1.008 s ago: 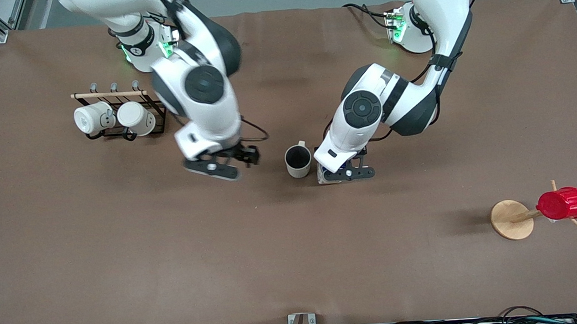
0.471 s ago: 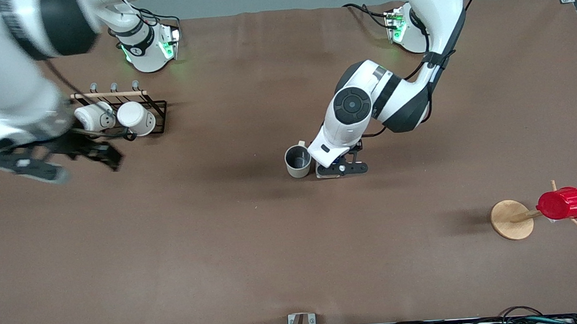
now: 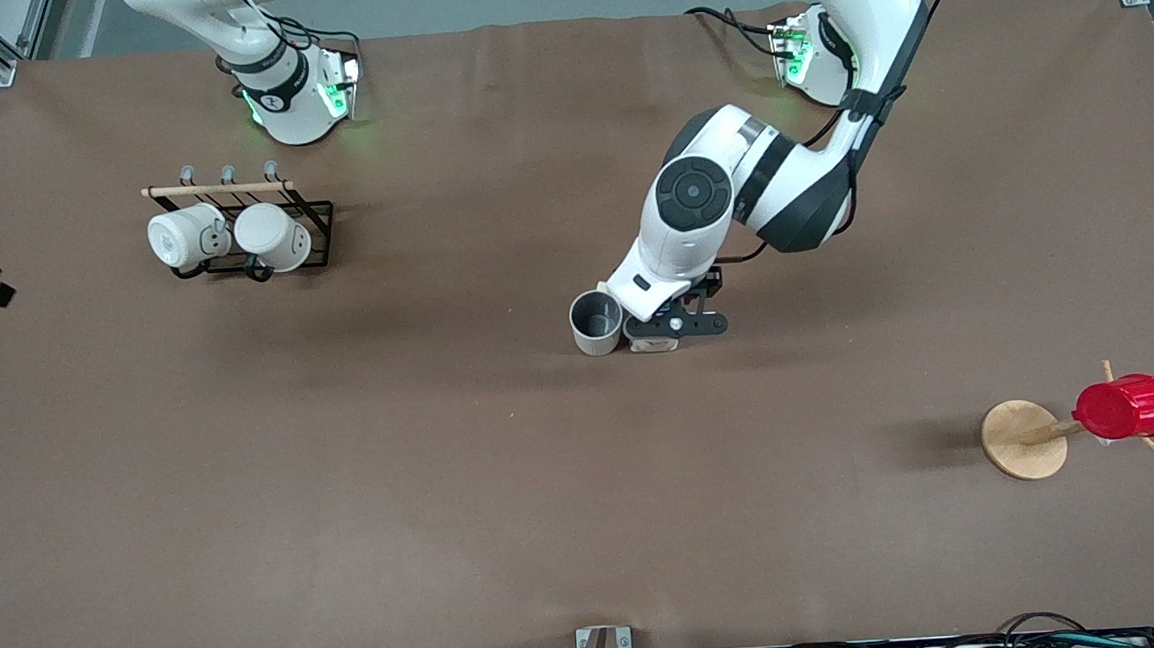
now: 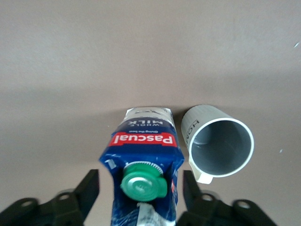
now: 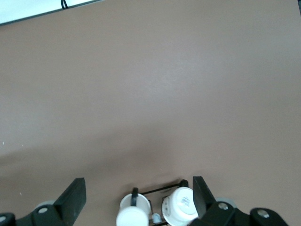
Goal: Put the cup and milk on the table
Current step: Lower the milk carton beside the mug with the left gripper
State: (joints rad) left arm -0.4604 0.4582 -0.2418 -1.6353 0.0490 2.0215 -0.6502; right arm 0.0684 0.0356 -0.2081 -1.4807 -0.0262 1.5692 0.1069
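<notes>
left wrist view: our left gripper (image 4: 138, 197) straddles the upright milk (image 4: 143, 160), fingers spread clear of its sides, cup (image 4: 217, 143) just beside; right gripper (image 5: 138, 197) open, waiting.

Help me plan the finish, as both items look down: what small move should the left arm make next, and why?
Probably lift the left gripper straight up. Its jaws stand open, clear of the milk carton on both sides, which appears to stand on the table beside the beige mug; a sideways move could knock either. The right gripper waits at the right arm's table end.
</notes>
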